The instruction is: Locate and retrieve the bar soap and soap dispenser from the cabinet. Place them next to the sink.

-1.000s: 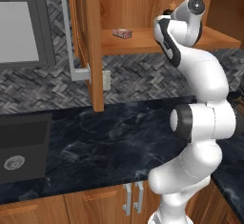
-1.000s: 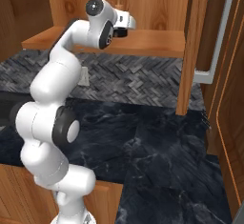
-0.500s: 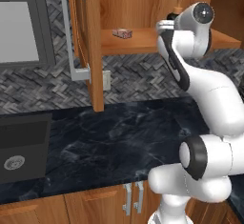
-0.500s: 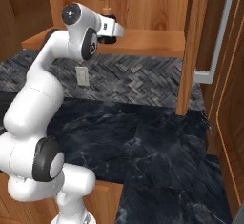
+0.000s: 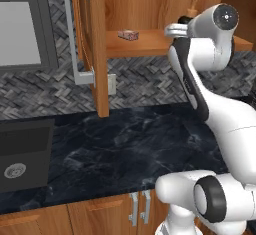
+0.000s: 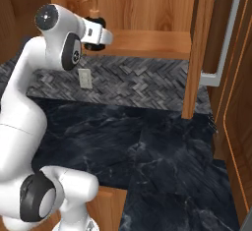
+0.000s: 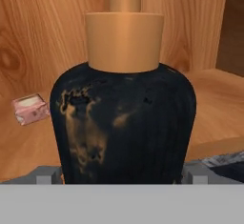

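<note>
In the left base view, the cabinet (image 5: pixel 150 9) stands open above the dark marble counter (image 5: pixel 130 149), its door (image 5: pixel 95 44) swung toward the camera with the long silver bar handle (image 5: pixel 75 31) on it. The bar soap (image 5: pixel 128 34) lies flat on the plank shelf (image 5: pixel 145 44), well to the left of the arm. The white arm's hand is drawing the soap dispenser back from the right part of the shelf, and the bottle's tan pump top rises just behind the wrist. The sink (image 5: pixel 22 154) sits at the lower left, let into the counter, with its round silver drain (image 5: pixel 15 170).

In the right base view, the gripper (image 6: pixel 98 36) is level with the shelf edge at the left of the cabinet, and the soap dispenser (image 6: pixel 92 11) is right at it, its pump showing above the hand. How far the fingers stand apart cannot be told from here.

In the hand view, the soap dispenser (image 7: pixel 124 123) stands upright, its black body directly ahead and between the two grey fingertips (image 7: pixel 47 174), one at each lower side of the bottle. The fingertips sit close against its flanks and hold it. The bar soap (image 7: pixel 30 107) rests on the shelf beyond, to the left of the bottle and apart from it.
</note>
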